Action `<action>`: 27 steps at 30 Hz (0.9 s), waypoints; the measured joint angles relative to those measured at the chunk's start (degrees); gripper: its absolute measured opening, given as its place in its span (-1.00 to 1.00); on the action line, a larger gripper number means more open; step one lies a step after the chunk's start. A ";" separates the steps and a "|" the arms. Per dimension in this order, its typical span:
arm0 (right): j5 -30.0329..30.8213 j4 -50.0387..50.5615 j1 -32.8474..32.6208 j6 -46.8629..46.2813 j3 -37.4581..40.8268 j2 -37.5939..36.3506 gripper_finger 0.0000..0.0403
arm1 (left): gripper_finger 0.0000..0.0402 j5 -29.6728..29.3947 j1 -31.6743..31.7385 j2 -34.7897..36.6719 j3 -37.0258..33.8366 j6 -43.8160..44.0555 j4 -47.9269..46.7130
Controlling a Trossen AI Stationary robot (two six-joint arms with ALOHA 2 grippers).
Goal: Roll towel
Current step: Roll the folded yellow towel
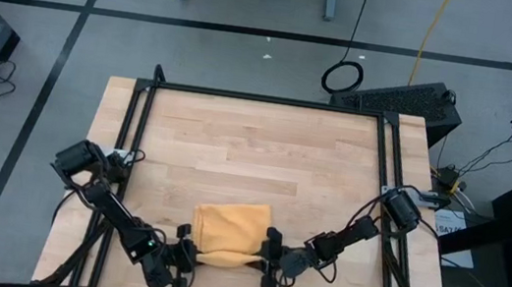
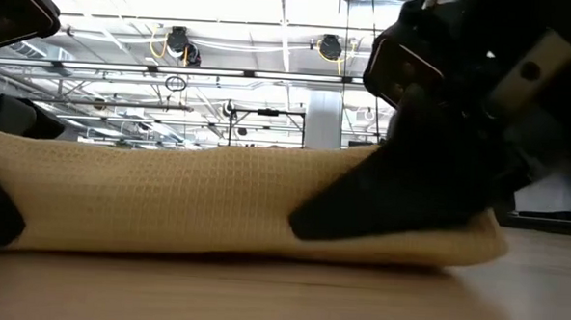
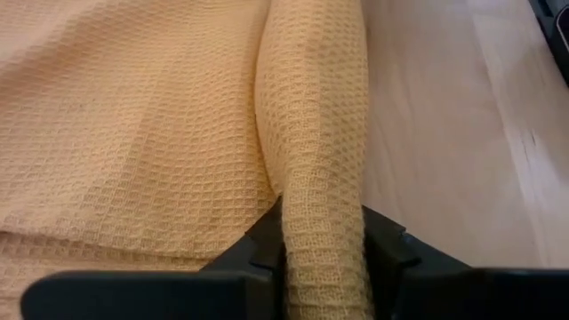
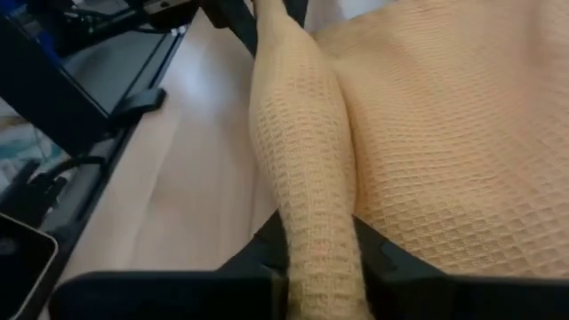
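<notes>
The mustard-yellow towel [image 1: 231, 229] lies on the wooden table [image 1: 255, 153] near its front edge, its near edge turned up into a thick roll [image 2: 225, 210] that rests on the table along its length. My left gripper [image 1: 184, 253] is shut on the roll's left end. My right gripper [image 1: 268, 259] is shut on the roll's right end. The flat part of the towel spreads toward the far side [image 3: 124, 116]. The white tag is not in view. My left gripper pinches the left end of the towel's rolled near edge [image 3: 322, 222] between its two fingers, several layers thick. The fingers come slanting down from the table's left, along the roll. The roll lies on the table. My right gripper pinches the right end of the rolled near edge [image 4: 313, 233] between its two fingers, several layers thick. The fingers come slanting down from the table's right, along the roll. The roll stretches toward the left gripper [image 4: 267, 13] and lies on the table.
Black rails [image 1: 133, 137] run along the table's left and right sides. Bare wood lies beyond the towel toward the far edge. A keyboard [image 1: 396, 95] sits off the table's right side, toward the near right corner.
</notes>
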State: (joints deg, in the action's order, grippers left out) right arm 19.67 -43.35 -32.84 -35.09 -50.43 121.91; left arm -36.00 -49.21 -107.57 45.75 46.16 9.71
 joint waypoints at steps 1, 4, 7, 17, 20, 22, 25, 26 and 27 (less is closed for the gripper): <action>-0.11 -0.04 0.07 -0.57 0.00 0.00 -0.81 | -0.56 0.07 -0.13 0.28 -0.04 0.06 -0.13; -0.99 -0.44 0.33 -1.94 0.02 -0.09 -0.87 | -0.56 0.21 -0.52 1.29 -0.05 0.06 -0.25; -1.36 -0.31 0.48 -3.72 0.02 -0.73 -0.92 | -0.56 -0.06 -1.22 2.63 -0.04 0.05 -1.31; -5.56 1.18 2.10 -6.90 0.13 -2.67 -0.90 | -0.30 -3.04 -1.41 5.30 0.01 4.16 -5.77; -5.56 1.45 2.12 -6.83 0.09 -2.69 -0.90 | 0.00 -1.81 -1.02 5.30 0.01 2.95 -5.72; -5.49 1.42 2.30 -8.01 0.09 -2.76 -0.90 | 0.23 -2.44 -1.10 5.30 0.01 1.33 -5.70; -6.61 1.18 2.76 -9.98 0.09 -2.85 -0.90 | 0.54 -2.63 -1.54 5.53 0.01 -1.98 -6.15; -7.20 1.18 2.90 -10.55 0.09 -2.89 -0.90 | 0.63 -2.62 -1.65 5.93 0.01 -3.13 -6.21; -7.32 1.18 2.96 -11.56 0.08 -2.93 -0.90 | 0.70 -2.59 -1.80 6.46 0.01 -4.27 -6.18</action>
State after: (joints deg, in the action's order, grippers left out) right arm 12.34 -42.17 -29.88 -46.66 -50.35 118.98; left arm -38.59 -51.01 -101.11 45.76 41.89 3.53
